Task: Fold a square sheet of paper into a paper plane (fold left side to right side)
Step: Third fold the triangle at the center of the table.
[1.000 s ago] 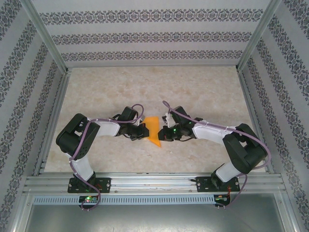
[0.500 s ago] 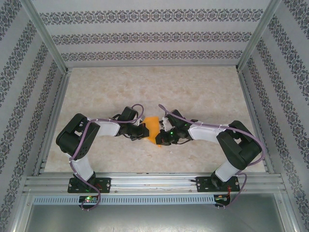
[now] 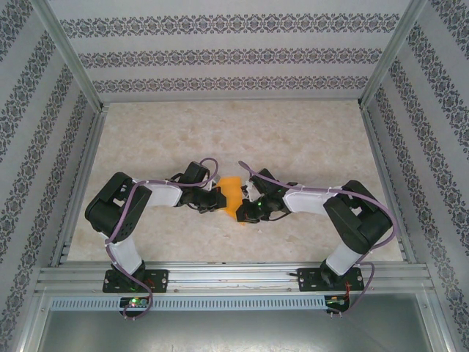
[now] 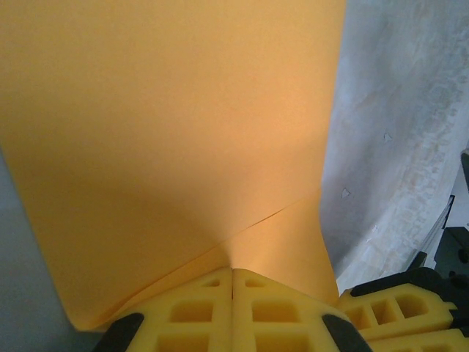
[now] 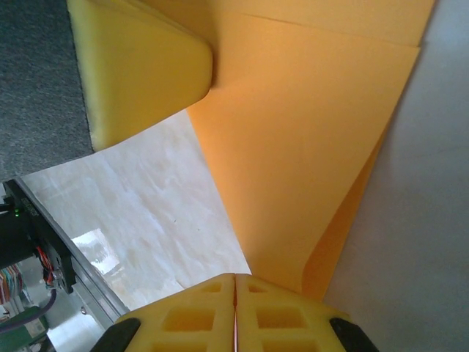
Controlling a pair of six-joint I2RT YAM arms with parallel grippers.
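Your table (image 3: 308, 139) has a pale beige top with a faint marble pattern, and in the wrist views it looks matt. Metal rails (image 3: 79, 183) border it at 9 and 3 o'clock, and a wider rail (image 3: 234, 277) closes it at 6 o'clock. On the top you see the square sheet of paper (image 3: 231, 189), bright orange and plain, just toward 6 o'clock from the centre. It is folded over in two layers. One part seems to rest on the top and another part rises from it. How much lies flat, you cannot tell.

Black-and-white arms (image 3: 165, 195); purple cables (image 3: 209, 160); yellow gripper pads (image 4: 278, 312).
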